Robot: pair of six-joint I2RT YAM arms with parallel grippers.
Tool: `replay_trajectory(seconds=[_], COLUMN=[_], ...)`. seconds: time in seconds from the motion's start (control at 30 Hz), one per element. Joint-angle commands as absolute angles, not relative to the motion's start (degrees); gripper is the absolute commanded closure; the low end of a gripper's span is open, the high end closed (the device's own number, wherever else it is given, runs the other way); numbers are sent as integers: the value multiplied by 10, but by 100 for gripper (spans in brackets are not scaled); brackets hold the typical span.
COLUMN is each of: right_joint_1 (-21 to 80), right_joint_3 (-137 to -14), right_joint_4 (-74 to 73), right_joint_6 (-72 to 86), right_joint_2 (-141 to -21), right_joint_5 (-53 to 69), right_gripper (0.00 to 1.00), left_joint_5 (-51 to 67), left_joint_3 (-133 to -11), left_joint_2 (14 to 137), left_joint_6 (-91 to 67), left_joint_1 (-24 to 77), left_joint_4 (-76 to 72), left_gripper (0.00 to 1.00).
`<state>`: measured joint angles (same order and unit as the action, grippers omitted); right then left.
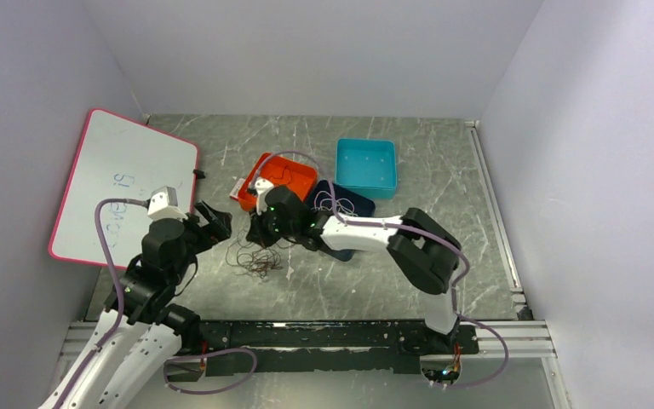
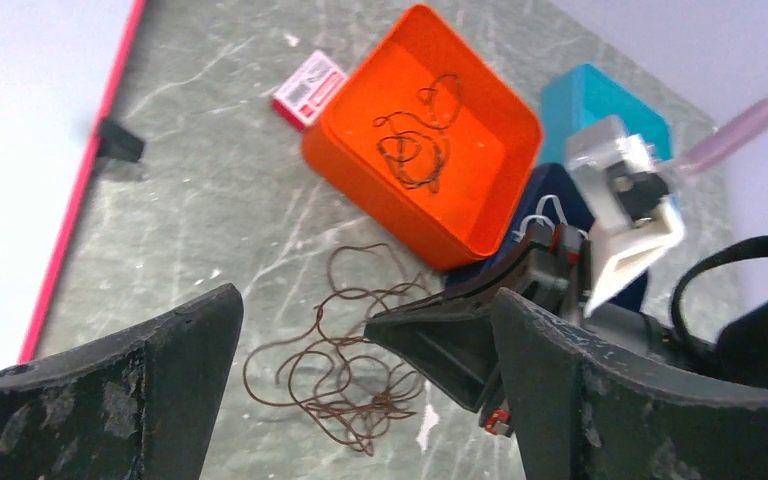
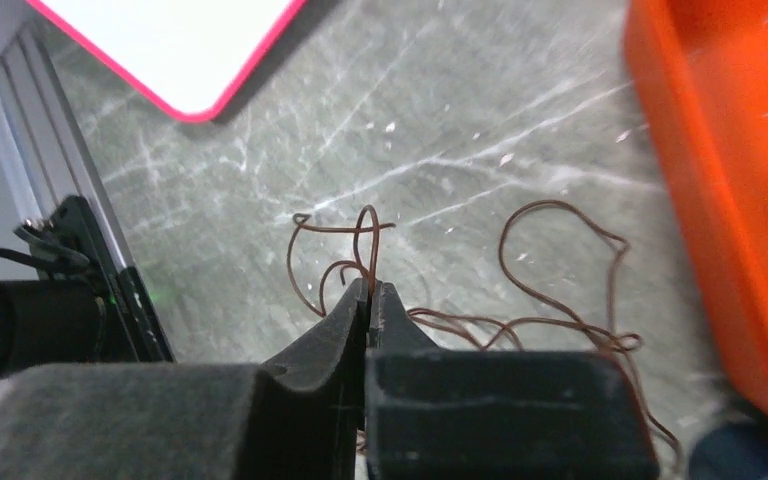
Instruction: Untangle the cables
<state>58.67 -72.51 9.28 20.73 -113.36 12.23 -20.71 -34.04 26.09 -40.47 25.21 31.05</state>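
Brown cables [image 1: 255, 258] lie snarled in the middle of the table [image 1: 477, 256], just on the near-edge side of the orange tray [image 2: 370, 200]. The right gripper [image 3: 369, 292] has its jaws pressed together on one loop; the left gripper [image 1: 215, 223] hovers beside them, jaws spread wide. A pull could cinch the knot tighter, or the thin strand could slip out.

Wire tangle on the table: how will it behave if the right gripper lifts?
Probably floppy: the wire tangle lies in loose, irregular loops. Likely very light, as its strands are thin. The right gripper, shut on one strand, may drag the interlaced clump along.
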Motion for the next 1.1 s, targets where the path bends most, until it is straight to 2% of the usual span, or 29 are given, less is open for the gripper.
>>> replay_trajectory(seconds=[0.0, 0.27, 0.57, 0.8, 0.93, 1.07], right_joint_1=[588, 587, 572, 562, 560, 556], right_joint_3=[-703, -695, -728, -801, -828, -842], right_joint_4=[122, 79, 16, -71, -99, -111], right_joint_6=[196, 167, 167, 160, 164, 167], right_joint_2=[-1046, -949, -893, -903, -906, -910], right_joint_5=[22, -35, 8, 88, 105, 121], right_gripper=[100, 100, 100, 100, 100, 100], left_joint_5=[-156, -101, -16, 17, 73, 116], left_joint_3=[-342, -372, -299, -297, -311, -309], left_joint_2=[270, 322, 264, 273, 303, 321], left_joint_6=[-389, -389, -299, -266, -226, -216], left_joint_1=[250, 250, 250, 250, 250, 250], left_joint_4=[231, 200, 97, 63, 28, -12], left_gripper=[1, 1, 1, 0, 6, 6])
